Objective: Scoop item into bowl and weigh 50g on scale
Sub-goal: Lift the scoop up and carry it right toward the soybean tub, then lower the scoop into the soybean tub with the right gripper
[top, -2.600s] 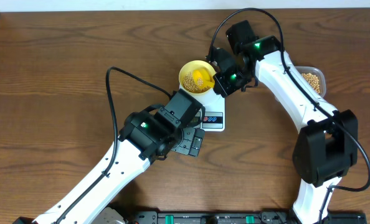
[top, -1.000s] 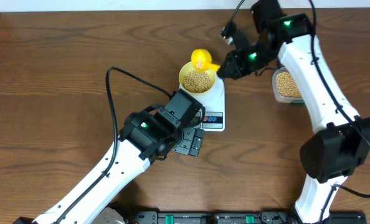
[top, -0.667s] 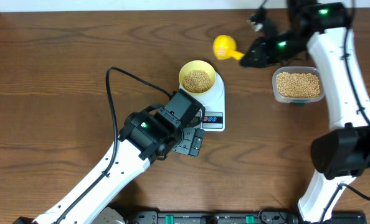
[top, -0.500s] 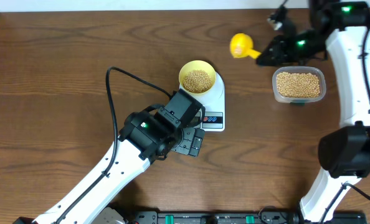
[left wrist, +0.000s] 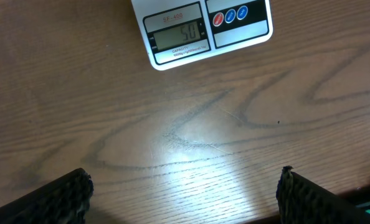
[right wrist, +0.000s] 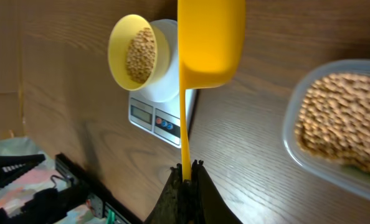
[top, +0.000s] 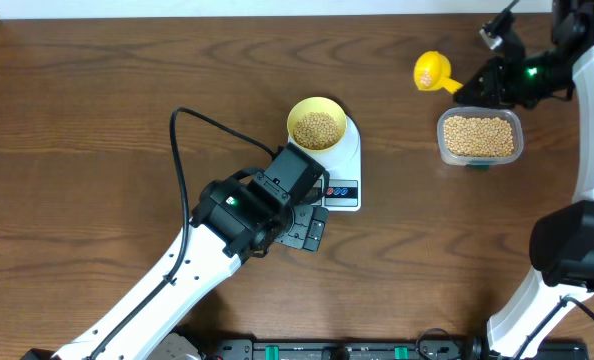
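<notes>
The pale-yellow bowl (top: 291,122) (right wrist: 113,50) stands on the white scale (top: 349,152) (right wrist: 163,115), filled with tan beans (top: 318,128) (right wrist: 141,55). The left wrist view shows the scale (left wrist: 241,28) with its display reading 50. My right gripper (top: 474,88) (right wrist: 188,167) is shut on the handle of a yellow scoop (top: 432,70) (right wrist: 211,37), held in the air at the far right, just left of the tub. My left gripper (top: 310,228) (left wrist: 185,186) hovers open over bare wood in front of the scale, nothing between its fingers.
A clear plastic tub (top: 440,135) (right wrist: 289,127) full of beans sits on the table's right side, under my right arm. The left arm's black cable (top: 177,150) loops over the wood left of the scale.
My right arm has carried the scoop from above the bowl away to the upper right, beside the tub. The left arm and the bowl have not moved.
</notes>
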Available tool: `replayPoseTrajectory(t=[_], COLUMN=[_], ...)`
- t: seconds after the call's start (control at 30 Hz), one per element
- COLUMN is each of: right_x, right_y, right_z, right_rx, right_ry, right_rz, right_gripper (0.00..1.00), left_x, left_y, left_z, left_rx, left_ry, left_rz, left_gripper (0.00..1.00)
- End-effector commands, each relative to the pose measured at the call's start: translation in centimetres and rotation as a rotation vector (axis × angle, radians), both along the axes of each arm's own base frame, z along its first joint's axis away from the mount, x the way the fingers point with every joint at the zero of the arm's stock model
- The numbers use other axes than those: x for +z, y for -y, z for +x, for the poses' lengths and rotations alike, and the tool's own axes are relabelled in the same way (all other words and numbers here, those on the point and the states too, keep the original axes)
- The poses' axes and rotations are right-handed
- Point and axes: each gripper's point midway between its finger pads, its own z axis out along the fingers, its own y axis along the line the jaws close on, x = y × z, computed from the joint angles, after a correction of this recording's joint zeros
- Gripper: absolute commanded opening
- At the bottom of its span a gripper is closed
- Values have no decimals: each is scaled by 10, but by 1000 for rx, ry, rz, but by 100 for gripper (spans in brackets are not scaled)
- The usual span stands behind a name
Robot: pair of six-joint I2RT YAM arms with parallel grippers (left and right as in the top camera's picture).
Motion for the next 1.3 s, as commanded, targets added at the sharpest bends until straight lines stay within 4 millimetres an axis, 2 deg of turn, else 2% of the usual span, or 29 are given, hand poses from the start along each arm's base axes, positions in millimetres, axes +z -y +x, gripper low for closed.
replayPoseTrajectory(t=[0.0, 0.13, 0.4, 0.6, 1.03, 1.27], right_x=[17, 18, 30, 30, 14, 7], right_y=[6, 7, 2, 12, 24, 37], right_z=[-5, -1, 20, 23, -5, -18], right_rx=[9, -9, -82, -163, -179, -170], right_ry=[60, 71, 118, 83, -55, -95], right_rz=[-53, -53, 16, 31, -46, -105], right_gripper=[1, 1, 1, 1, 1, 1], left_x=[3, 3, 3, 3, 3, 3], left_y=[-1, -1, -1, -1, -1, -1], left_z=[3, 3, 3, 3, 3, 3], left_rx=[-2, -2, -2, -2, -2, -2], left_ry=[13, 13, 13, 13, 13, 13], left_rz=[8, 8, 8, 8, 8, 8], left_gripper=[97, 97, 97, 97, 97, 97])
